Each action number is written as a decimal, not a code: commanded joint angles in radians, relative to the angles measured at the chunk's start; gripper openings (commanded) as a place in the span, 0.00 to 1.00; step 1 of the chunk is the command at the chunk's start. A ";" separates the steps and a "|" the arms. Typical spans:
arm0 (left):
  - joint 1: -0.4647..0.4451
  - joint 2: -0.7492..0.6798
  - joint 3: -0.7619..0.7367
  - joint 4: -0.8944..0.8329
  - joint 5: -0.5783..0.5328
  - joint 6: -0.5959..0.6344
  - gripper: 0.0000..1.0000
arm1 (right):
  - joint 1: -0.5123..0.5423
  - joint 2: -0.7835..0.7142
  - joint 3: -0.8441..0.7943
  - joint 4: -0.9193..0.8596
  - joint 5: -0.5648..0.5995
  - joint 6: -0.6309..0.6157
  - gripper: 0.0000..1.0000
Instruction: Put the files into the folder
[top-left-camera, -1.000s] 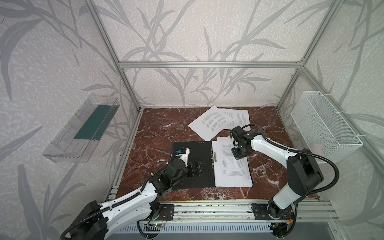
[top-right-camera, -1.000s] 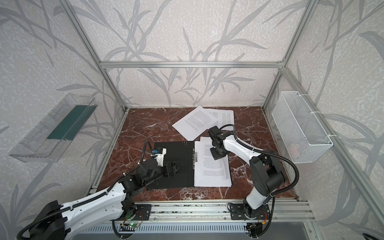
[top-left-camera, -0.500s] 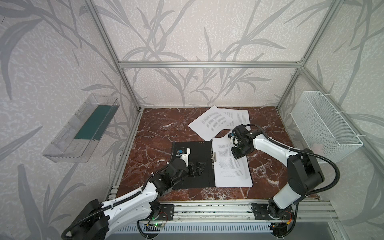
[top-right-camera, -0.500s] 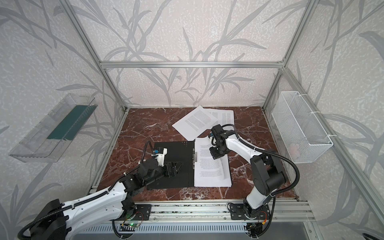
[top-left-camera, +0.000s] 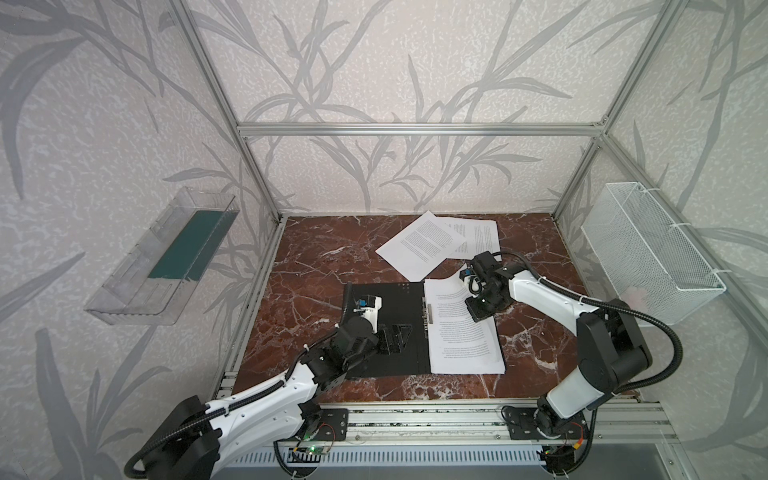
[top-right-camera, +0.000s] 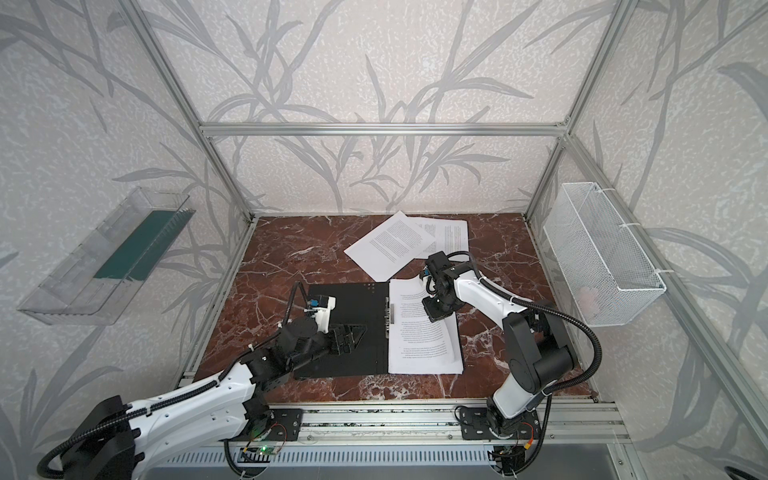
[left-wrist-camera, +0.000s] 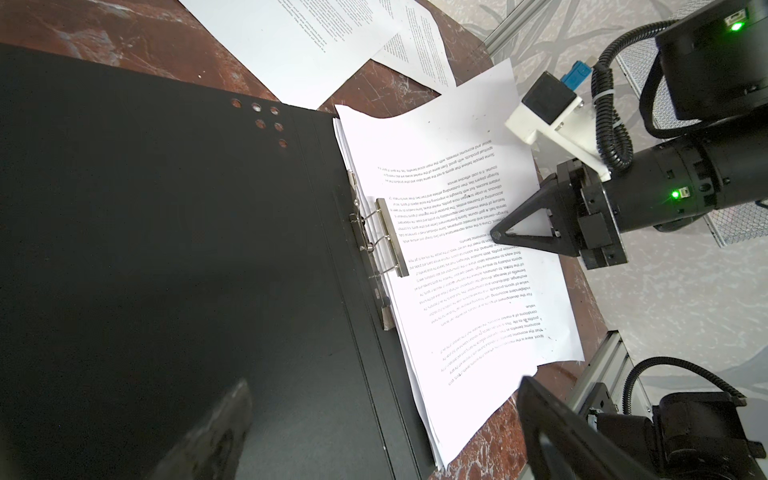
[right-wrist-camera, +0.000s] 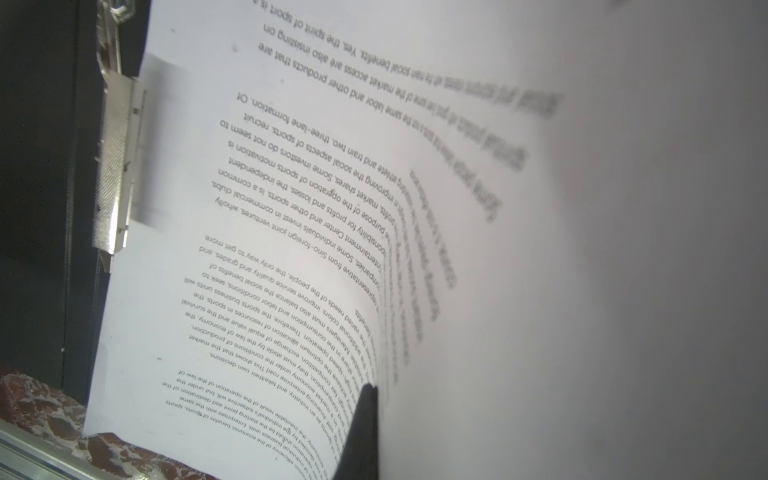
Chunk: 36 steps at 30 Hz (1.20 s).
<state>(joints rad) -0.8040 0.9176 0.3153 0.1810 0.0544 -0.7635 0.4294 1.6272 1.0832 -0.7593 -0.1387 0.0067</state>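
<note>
The folder (top-left-camera: 399, 307) (top-right-camera: 357, 303) (left-wrist-camera: 166, 208) lies open and flat, black inside up. Its metal clip (top-left-camera: 429, 313) (left-wrist-camera: 392, 237) (right-wrist-camera: 118, 166) sits at the spine. A stack of files (top-left-camera: 461, 345) (top-right-camera: 419, 345) (left-wrist-camera: 478, 311) covers its right half. My right gripper (top-left-camera: 476, 318) (top-right-camera: 432, 319) (left-wrist-camera: 494, 236) (right-wrist-camera: 376, 388) is shut on the top sheet, which bends up beside one finger and hides the other. My left gripper (top-left-camera: 392, 338) (top-right-camera: 347, 334) (left-wrist-camera: 382, 384) is open just above the folder's bare left half, holding nothing. Two more files (top-left-camera: 419, 247) (top-right-camera: 388, 245) lie loose behind.
A clear tray with a green base (top-left-camera: 174, 253) hangs on the left wall. A white wire basket (top-left-camera: 648, 249) hangs on the right wall. An aluminium rail (top-left-camera: 415, 415) runs along the front edge, and frame posts stand at the corners.
My right gripper's tip has come slightly toward the front with the top sheet, whose far edge now curls up more. The left arm has not moved.
</note>
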 joint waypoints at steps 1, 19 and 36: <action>-0.002 0.008 0.033 0.026 0.001 -0.011 0.99 | -0.005 -0.035 -0.011 -0.032 0.010 -0.005 0.00; -0.001 0.024 0.036 0.034 0.014 -0.016 0.99 | -0.005 -0.054 -0.051 0.005 -0.042 0.032 0.00; -0.002 0.041 0.044 0.033 0.022 -0.019 0.99 | -0.013 -0.038 -0.052 0.017 -0.114 0.084 0.00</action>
<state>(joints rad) -0.8040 0.9592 0.3267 0.1955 0.0772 -0.7788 0.4213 1.5997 1.0401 -0.7372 -0.2218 0.0784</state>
